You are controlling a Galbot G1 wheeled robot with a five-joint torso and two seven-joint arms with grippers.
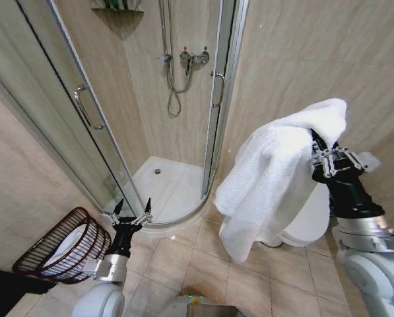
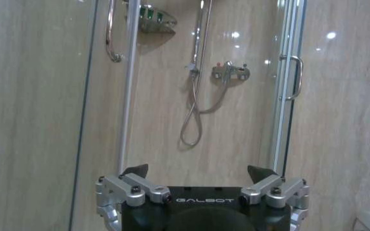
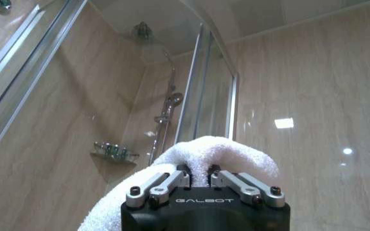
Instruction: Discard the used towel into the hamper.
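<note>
In the head view the right gripper (image 1: pixel 313 140) is raised at about three o'clock, its fingers clenched on a fold of the white towel (image 1: pixel 269 175), which drapes from the pinch with its long axis running down toward seven o'clock, the loose end hanging above the tiled floor (image 1: pixel 249 277). The hamper (image 1: pixel 65 244) sits at eight o'clock, tipped so its mouth faces lower left. Just beside it, the left gripper (image 1: pixel 132 210) points up with fingers spread and empty.

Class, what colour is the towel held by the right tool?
White; the towel shows best in the head view.
</note>
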